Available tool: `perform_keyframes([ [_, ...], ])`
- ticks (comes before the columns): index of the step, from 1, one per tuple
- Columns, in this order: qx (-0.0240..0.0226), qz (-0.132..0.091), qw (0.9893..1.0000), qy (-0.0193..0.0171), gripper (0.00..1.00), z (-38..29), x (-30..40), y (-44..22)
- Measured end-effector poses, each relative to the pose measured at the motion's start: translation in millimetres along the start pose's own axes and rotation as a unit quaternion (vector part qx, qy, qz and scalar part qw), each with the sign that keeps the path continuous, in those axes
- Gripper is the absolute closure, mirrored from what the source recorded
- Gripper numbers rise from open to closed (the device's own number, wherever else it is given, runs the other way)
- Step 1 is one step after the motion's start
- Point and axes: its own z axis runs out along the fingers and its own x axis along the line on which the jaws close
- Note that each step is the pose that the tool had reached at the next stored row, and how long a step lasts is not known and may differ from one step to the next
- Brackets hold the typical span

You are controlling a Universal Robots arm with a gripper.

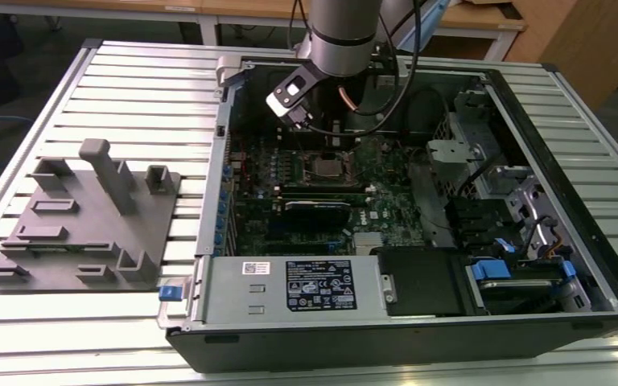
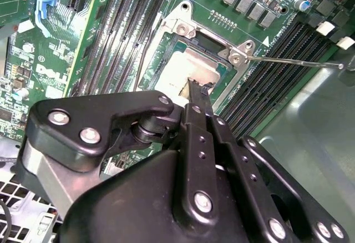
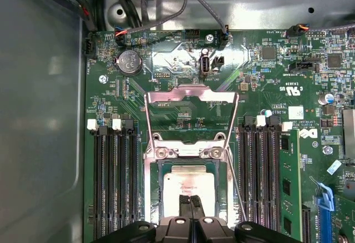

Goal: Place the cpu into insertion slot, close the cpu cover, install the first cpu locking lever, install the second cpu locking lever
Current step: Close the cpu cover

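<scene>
Silvery-grey cpu (image 3: 188, 185) lies flat in the insertion slot (image 3: 162, 190); the cpu cover (image 3: 191, 89) stands open. Your pincer (image 3: 191, 200) is clenched and empty, tips on the chip. Keep pressure light and vertical, and confirm the seating is square.

place: robotics lab | cues: slatted metal bench (image 1: 126, 76), open computer case (image 1: 395, 342), grey fixture block (image 1: 73, 233)

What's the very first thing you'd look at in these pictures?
Probably the big grey robot arm dipping into the open computer case in the exterior view. In the first wrist view, the shiny cpu lies in the insertion slot with the gripper right at it, jaws shut. The cpu cover is flipped open off the slot.
</scene>
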Motion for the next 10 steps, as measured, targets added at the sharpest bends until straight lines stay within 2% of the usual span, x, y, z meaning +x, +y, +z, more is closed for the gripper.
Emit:
perform_keyframes([
  [5, 0.0001, 0.000, 1.0000, 0.0000, 0.90, -2.4, 0.0, 0.1],
  [10, 0.0001, 0.000, 1.0000, 0.0001, 0.90, -12.1, 0.2, 0.5],
])
